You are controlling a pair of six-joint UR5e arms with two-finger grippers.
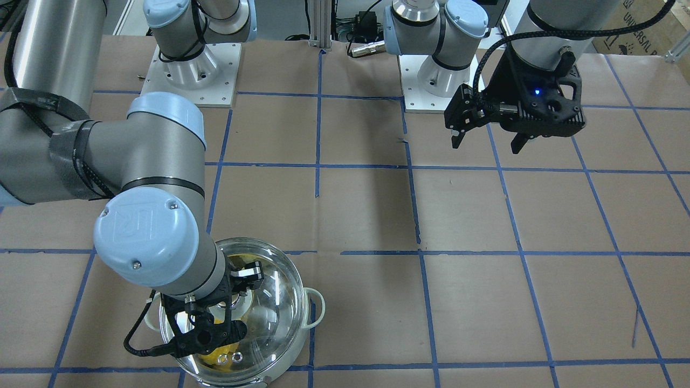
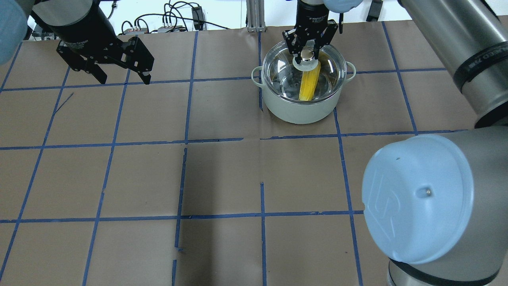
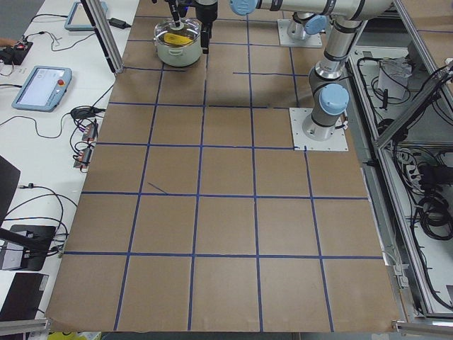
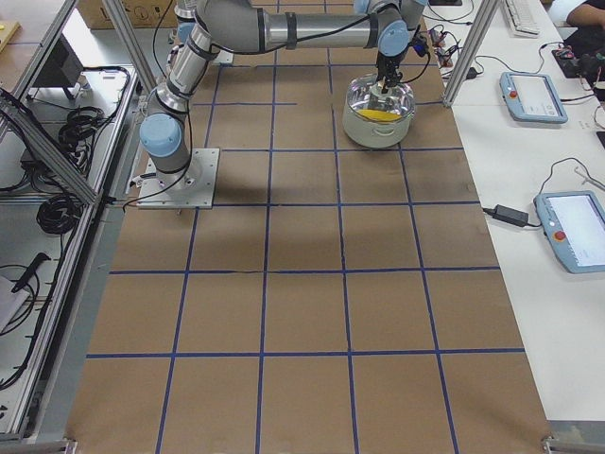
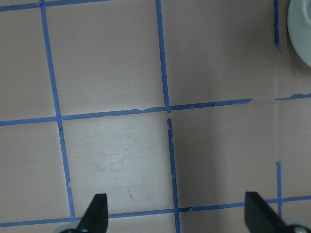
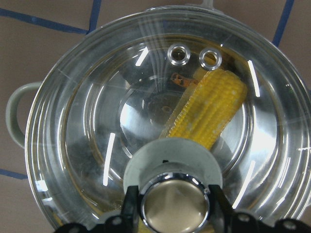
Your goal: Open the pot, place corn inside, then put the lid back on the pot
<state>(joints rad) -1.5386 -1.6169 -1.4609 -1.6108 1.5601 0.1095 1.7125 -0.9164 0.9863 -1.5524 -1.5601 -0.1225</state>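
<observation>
The pot stands at the far side of the table, just right of centre, pale outside with loop handles. The clear glass lid sits on its rim. The yellow corn lies inside, seen through the glass, as in the right wrist view. My right gripper is straight above the lid, its fingers pressed on both sides of the lid's metal-topped knob. My left gripper is open and empty, hovering over bare table at the far left, well away from the pot.
Brown paper with a blue tape grid covers the table. The right arm's elbow looms over the near right. The arm bases stand at the robot's edge. The pot's edge shows in the left wrist view's corner.
</observation>
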